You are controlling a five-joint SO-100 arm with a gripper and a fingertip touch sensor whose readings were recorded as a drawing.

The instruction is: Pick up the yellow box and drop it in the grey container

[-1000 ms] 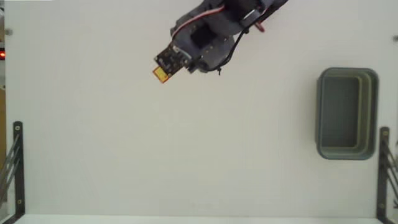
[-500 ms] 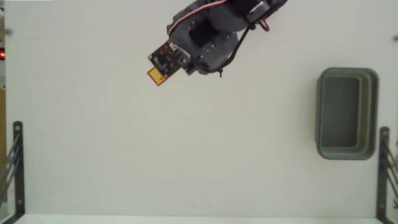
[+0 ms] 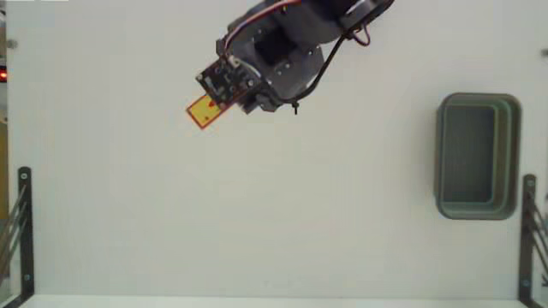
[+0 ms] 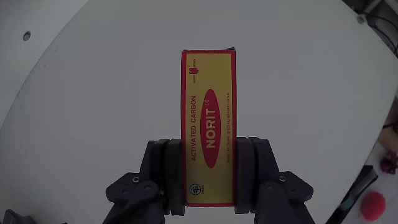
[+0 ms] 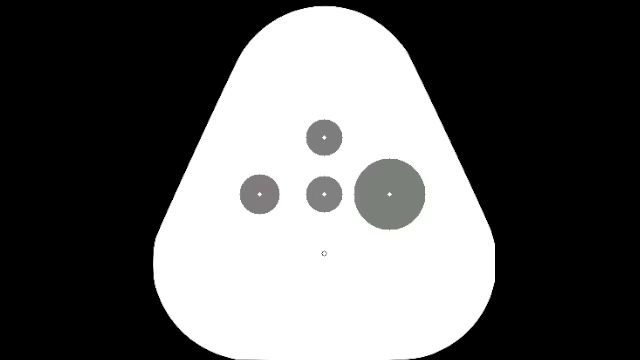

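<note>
1. In the fixed view, the arm (image 3: pixel 291 43) runs off the top edge; its base is out of sight.
2. There, the gripper (image 3: pixel 224 90) covers most of the box (image 3: pixel 202 112); only one yellow end pokes out, its label too small to read.
3. In the wrist view, the fingers (image 4: pixel 161 168) hide the box's (image 4: pixel 209 124) lower sides, and the fine print is blurred.
4. The gripper's (image 4: pixel 209 177) body is cut by the bottom edge.

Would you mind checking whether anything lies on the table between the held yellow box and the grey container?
Nothing visible does. In the fixed view the claw grips the yellow Norit box at upper left, and only bare white table lies between it and the grey container at right.
</note>
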